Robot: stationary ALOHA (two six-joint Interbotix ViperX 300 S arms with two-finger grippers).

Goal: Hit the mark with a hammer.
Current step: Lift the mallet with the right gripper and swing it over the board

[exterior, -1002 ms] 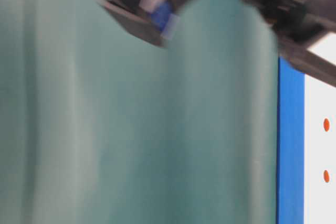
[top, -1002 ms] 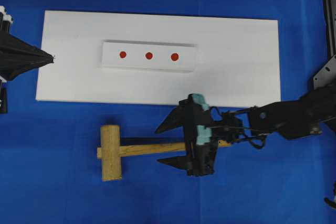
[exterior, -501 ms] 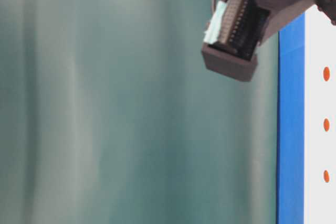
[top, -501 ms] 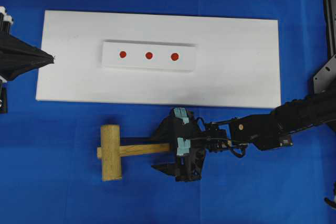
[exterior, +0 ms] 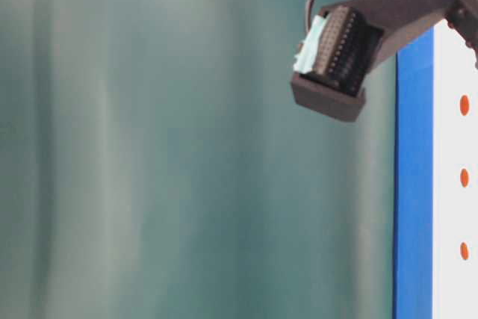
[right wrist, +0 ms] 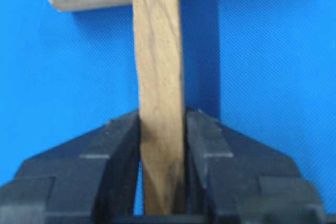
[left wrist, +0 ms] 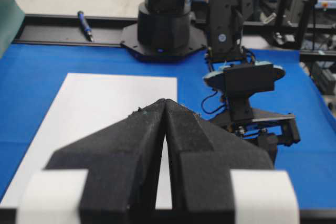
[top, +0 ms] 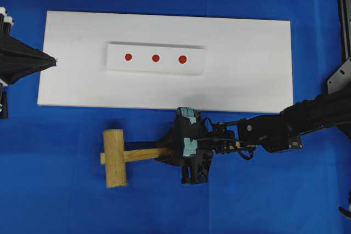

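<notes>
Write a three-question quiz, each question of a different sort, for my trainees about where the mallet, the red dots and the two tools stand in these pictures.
1. True or false: the right tool is shut on the hammer by its head.
2. How many red marks sit on the raised white strip?
3. The left tool is: A) shut with nothing in it, B) shut on the hammer, C) wide open.

Key
1. False: its fingers press on the two sides of the handle, short of the head.
2. Three, in a row.
3. A.
</notes>
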